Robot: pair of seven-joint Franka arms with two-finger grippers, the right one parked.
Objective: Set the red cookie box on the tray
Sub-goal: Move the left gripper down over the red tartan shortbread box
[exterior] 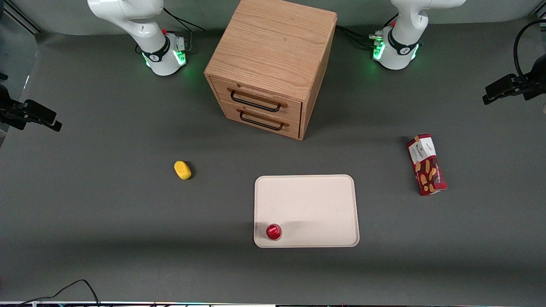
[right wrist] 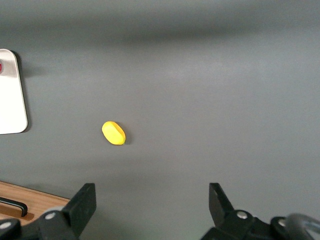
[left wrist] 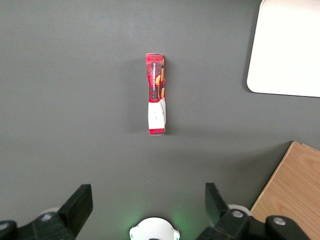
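- Red cookie box (exterior: 426,164) lies flat on table, toward working arm's end, well apart from tray (exterior: 311,200).
- Gripper (left wrist: 148,202) hangs above box w/ fingers spread, ready to descend.

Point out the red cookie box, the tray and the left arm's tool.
red cookie box (exterior: 426,164): front view, middle of its printed top face.
tray (exterior: 324,187): front view, bare floor near the cabinet-side rim.
tool (left wrist: 149,202): left wrist view, midway between its open fingertips, above the table short of the box.
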